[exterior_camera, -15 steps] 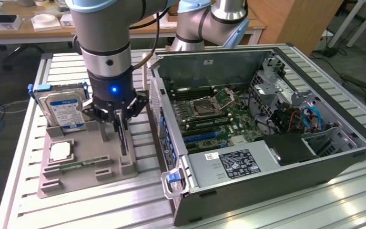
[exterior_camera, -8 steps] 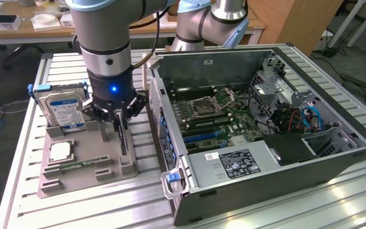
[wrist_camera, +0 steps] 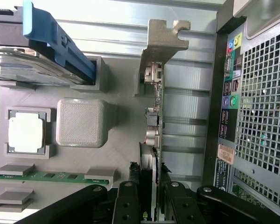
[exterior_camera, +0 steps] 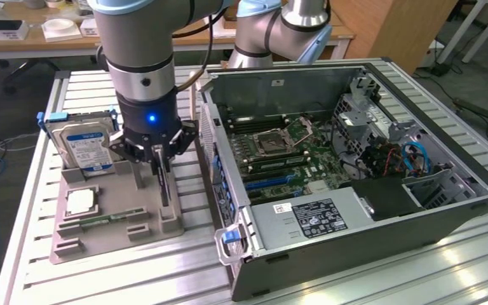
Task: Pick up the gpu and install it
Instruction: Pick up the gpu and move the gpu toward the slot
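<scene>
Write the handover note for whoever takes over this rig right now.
Gripper: down over the tray, shut on the gpu, one finger on each side of the card.
gpu: on edge above its slot of the gray holder tray, beside the open computer case; it looks lifted.
Done: approach, grasp and lift.
Left: the gpu is not in the motherboard.
</scene>
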Tool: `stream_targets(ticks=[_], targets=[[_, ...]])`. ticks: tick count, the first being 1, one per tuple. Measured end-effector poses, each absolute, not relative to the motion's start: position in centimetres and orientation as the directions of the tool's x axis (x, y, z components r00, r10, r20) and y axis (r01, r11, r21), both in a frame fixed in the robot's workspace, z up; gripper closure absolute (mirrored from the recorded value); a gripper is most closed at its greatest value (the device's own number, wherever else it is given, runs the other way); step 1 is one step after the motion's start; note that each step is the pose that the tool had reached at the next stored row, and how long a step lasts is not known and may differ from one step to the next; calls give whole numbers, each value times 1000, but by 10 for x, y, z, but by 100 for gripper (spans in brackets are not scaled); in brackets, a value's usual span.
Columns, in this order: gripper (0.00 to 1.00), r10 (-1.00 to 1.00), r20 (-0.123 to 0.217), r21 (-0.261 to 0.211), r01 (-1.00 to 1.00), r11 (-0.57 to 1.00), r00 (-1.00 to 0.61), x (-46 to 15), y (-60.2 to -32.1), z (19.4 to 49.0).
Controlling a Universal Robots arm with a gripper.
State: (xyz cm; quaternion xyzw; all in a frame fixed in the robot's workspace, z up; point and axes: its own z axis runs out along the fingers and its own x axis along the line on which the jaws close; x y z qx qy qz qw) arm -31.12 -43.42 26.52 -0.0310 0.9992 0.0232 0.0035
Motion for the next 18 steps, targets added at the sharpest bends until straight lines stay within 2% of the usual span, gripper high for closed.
stream_targets(ticks=[18], targets=[[73,-61,-11,83,-62,995,-998,-311,-434,281]])
